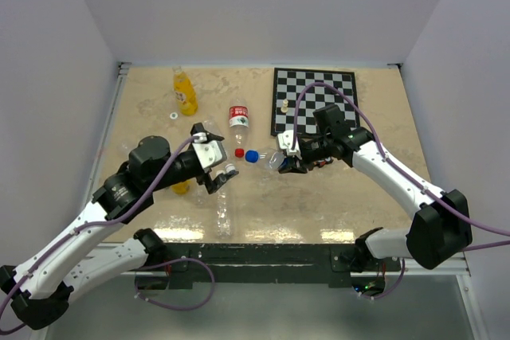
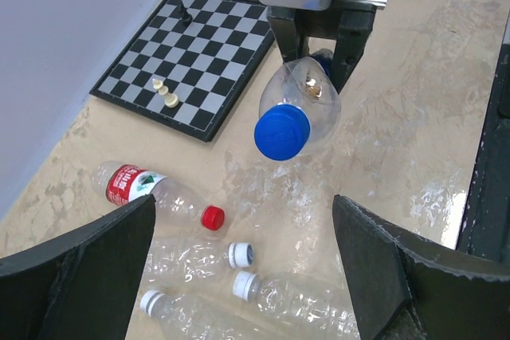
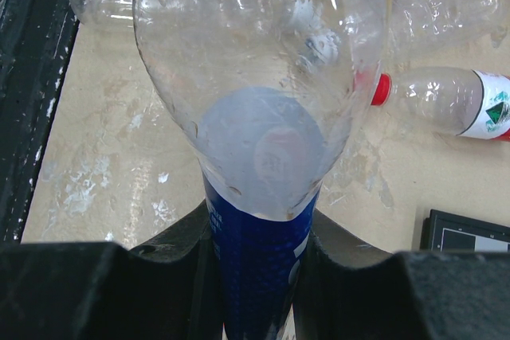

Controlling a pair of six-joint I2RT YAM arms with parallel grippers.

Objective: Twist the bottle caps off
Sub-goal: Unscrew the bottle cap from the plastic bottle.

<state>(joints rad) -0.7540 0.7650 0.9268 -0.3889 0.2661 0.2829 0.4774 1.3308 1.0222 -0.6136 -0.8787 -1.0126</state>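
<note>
Clear bottle point(image 2: 307, 89) empty, blue cap point(image 2: 281, 133) on; right jaws pinching it; left jaws spread

beige marbled table point(image 1: 351, 209), white walls point(image 1: 263, 5)

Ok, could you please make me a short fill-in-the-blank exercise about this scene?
The right gripper is shut on a clear bottle whose cap is ____.
The left gripper has its jaws ____.
The red-labelled bottle lying flat has a lid coloured ____.
Missing words: blue, open, red.
</note>
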